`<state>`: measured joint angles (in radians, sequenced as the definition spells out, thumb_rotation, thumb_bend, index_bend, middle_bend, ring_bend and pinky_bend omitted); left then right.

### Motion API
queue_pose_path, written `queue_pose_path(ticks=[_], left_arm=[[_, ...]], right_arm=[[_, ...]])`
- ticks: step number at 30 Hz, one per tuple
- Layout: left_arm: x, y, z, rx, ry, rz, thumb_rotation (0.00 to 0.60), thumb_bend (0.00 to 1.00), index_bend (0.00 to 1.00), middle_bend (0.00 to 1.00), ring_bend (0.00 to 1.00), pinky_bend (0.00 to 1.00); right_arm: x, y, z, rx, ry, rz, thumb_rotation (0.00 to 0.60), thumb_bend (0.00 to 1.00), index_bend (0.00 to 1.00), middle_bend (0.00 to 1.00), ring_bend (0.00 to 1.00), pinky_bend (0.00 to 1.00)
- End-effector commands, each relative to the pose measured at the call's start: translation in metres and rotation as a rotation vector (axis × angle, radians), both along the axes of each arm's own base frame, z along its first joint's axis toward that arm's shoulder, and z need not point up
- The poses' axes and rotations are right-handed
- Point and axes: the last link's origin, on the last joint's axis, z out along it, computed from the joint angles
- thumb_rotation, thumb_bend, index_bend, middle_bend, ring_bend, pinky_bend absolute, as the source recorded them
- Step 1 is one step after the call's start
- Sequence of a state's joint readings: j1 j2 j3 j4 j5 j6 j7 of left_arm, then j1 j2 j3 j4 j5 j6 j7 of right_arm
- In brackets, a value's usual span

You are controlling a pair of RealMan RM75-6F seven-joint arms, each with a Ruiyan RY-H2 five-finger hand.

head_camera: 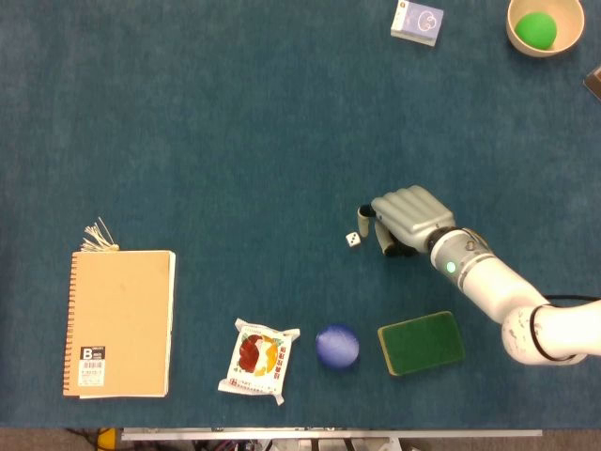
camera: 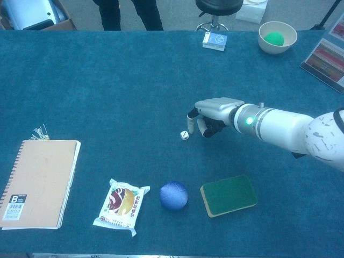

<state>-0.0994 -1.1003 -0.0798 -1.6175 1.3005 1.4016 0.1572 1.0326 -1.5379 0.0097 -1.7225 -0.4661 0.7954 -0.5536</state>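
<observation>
— Hovering anywhere near the die (head_camera: 352,241)?
— The right hand (head_camera: 406,219) is hanging just beside it, at its three o'clock, fingers curling downward, gripping nothing and not touching it.
— Reading any print?
— The notebook (head_camera: 120,322), lying far out at nine o'clock, is showing a "B" on its label; the smaller writing is blurring.

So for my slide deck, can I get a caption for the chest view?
Right hand poised beside a small white die on the blue table.
</observation>
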Motion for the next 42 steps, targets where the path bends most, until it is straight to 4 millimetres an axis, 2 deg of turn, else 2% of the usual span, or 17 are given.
queue_pose_path(ticks=[1, 15, 42], left_arm=[[0.0, 0.0, 0.0, -0.001, 0.0, 0.0, 0.6, 0.38, 0.44, 0.34, 0.1, 0.15], [0.001, 0.0, 0.0, 0.0, -0.001, 0.002, 0.6, 0.38, 0.44, 0.34, 0.1, 0.15], [0.001, -0.001, 0.001, 0.001, -0.003, 0.003, 0.6, 0.38, 0.44, 0.34, 0.1, 0.15]], right_arm=[[0.001, 0.0, -0.001, 0.002, -0.01, 0.001, 0.6, 1.0, 0.41, 1.0, 1.0, 1.0], [-0.001, 0.0, -0.005, 0.013, -0.042, -0.008, 0.6, 1.0, 0.41, 1.0, 1.0, 1.0], [0.01, 0.005, -0.012, 0.065, -0.165, -0.038, 0.6, 1.0, 0.41, 1.0, 1.0, 1.0]])
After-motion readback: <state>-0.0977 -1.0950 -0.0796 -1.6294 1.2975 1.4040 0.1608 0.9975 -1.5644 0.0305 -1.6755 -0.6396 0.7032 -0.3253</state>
